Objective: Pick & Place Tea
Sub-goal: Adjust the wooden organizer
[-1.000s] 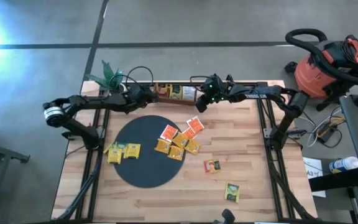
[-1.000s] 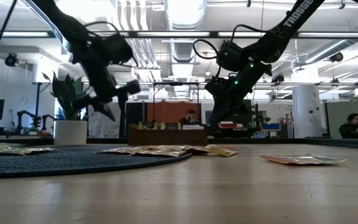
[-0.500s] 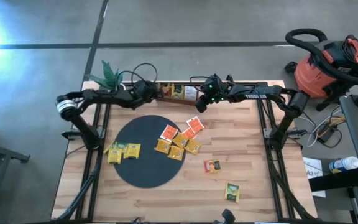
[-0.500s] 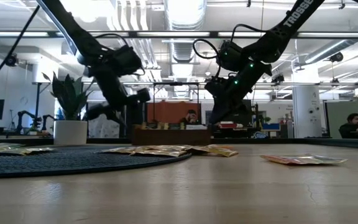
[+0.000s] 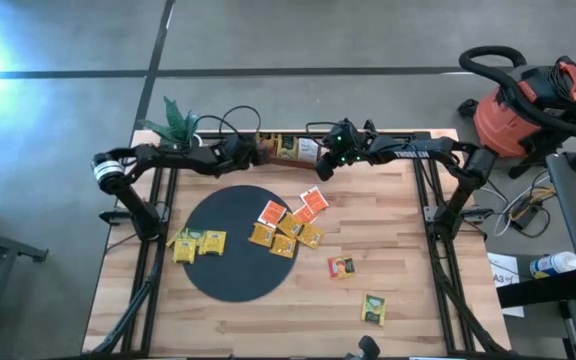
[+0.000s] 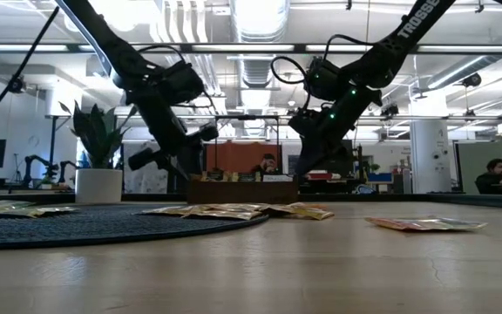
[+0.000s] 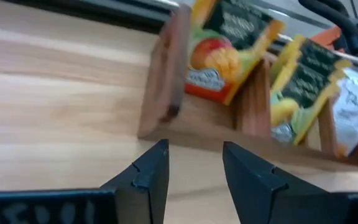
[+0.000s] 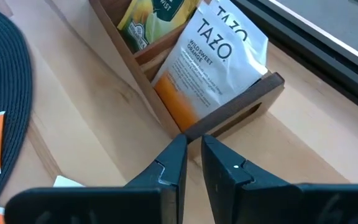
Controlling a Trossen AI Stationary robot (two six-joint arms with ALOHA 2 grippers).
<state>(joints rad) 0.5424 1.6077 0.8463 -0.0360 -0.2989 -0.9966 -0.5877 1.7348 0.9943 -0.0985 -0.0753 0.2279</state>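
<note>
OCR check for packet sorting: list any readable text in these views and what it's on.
"TAZO", "WILD SWEET ORANGE": white packet in the wooden tray.
"TROSSEN", cut off: right arm.
Print on the yellow packet, the tray packets in the left wrist view, and the table packets: unreadable.

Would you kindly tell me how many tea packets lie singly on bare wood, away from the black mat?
2: an orange-yellow packet just right of the mat, and a green-yellow packet nearer the front right corner. The overlapping cluster may hide more.
</note>
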